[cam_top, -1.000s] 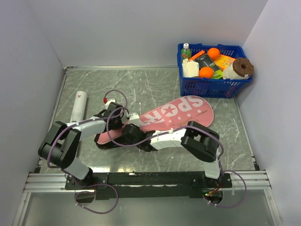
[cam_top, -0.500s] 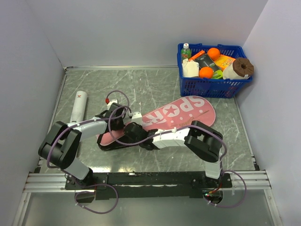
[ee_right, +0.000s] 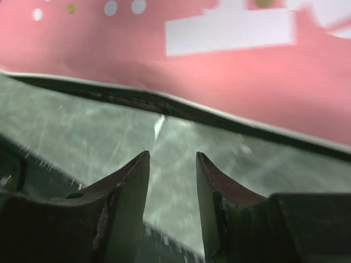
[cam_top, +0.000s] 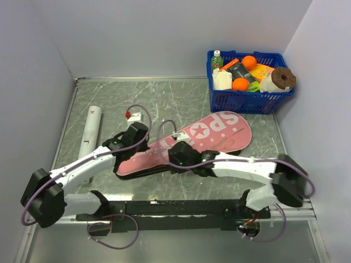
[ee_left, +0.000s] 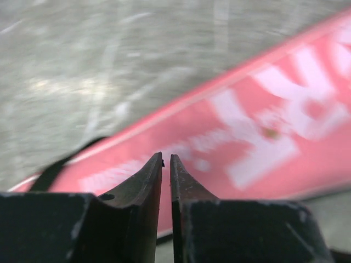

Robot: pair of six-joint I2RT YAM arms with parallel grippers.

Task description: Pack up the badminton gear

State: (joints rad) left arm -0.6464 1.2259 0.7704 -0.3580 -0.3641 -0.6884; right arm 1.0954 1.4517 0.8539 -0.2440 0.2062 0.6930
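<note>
While lying flat, slants the pink bag [cam_top: 186, 143] from narrow near-left end to broad far-right end, toward the blue basket [cam_top: 247, 102] beyond. Left of bag: white tube [cam_top: 90, 131]. Over its narrow half: left gripper [ee_left: 166, 159], pressed together, empty. At its near edge: right gripper [ee_right: 173, 156], spread.

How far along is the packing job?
No rackets show, perhaps already inside the pink bag. In hand: left end effector shut above the bag, right end effector open beside its dark edge. The white tube lies outside, left to pack.
</note>
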